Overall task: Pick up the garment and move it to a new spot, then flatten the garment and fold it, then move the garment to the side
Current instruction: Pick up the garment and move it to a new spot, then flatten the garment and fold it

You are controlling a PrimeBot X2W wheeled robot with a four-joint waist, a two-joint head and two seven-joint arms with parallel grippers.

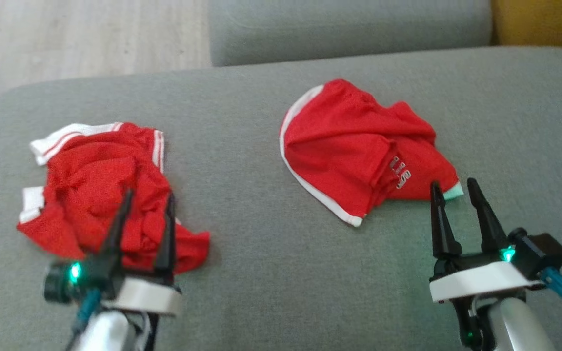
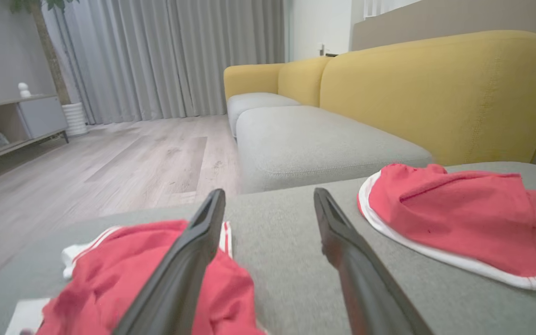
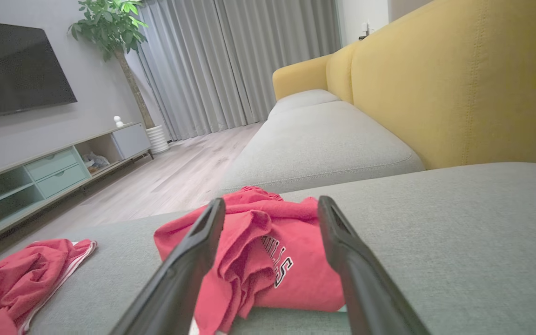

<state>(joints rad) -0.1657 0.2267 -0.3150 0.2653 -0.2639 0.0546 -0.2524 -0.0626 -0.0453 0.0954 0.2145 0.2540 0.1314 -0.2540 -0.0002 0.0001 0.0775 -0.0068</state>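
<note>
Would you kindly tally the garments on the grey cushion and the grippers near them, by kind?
Red garments: 2 (left garment, right garment)
Grippers: 2 (left gripper, right gripper), both open
Total: 4

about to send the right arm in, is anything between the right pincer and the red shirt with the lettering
Nothing visible stands between them. The right pincer is open with its tips already at the near edge of the lettered red garment, above bare grey cushion. The other red garment lies well off to the left, under the open left pincer.
</note>
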